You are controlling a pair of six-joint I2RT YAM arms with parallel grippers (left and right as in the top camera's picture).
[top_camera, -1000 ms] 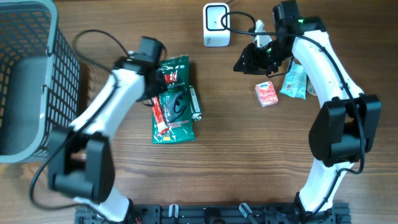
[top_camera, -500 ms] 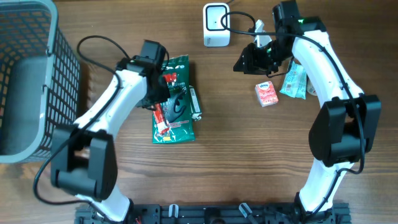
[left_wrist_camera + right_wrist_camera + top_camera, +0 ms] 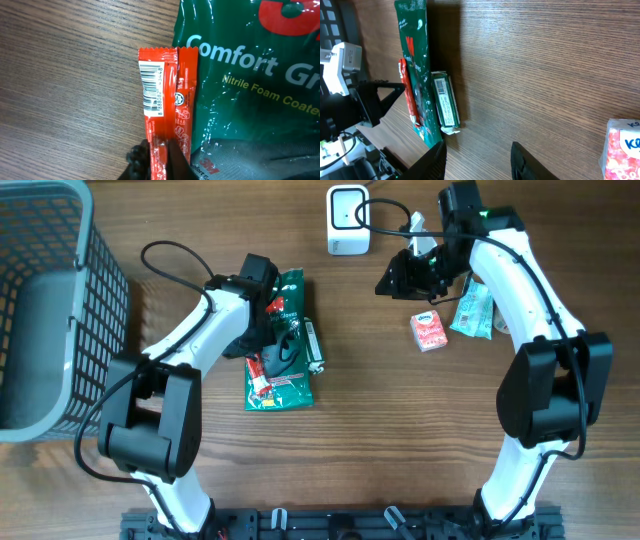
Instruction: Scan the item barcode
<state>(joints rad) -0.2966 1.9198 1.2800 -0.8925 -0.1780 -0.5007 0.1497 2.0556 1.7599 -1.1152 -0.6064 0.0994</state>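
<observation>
A red stick packet with a white barcode near its end lies on the wood beside a green glove pack. My left gripper is shut on the packet's lower part, one dark finger on each side. In the overhead view that gripper is over the red packet at the left edge of the green pack. The white scanner stands at the back centre. My right gripper hovers to the right of the scanner, open and empty.
A small green box with a barcode lies against the glove pack's right edge. A pink carton and a teal packet lie under the right arm. A grey wire basket fills the left side.
My left arm has moved down over the pack. Its jaws now pinch the red packet. The right arm has not moved.
</observation>
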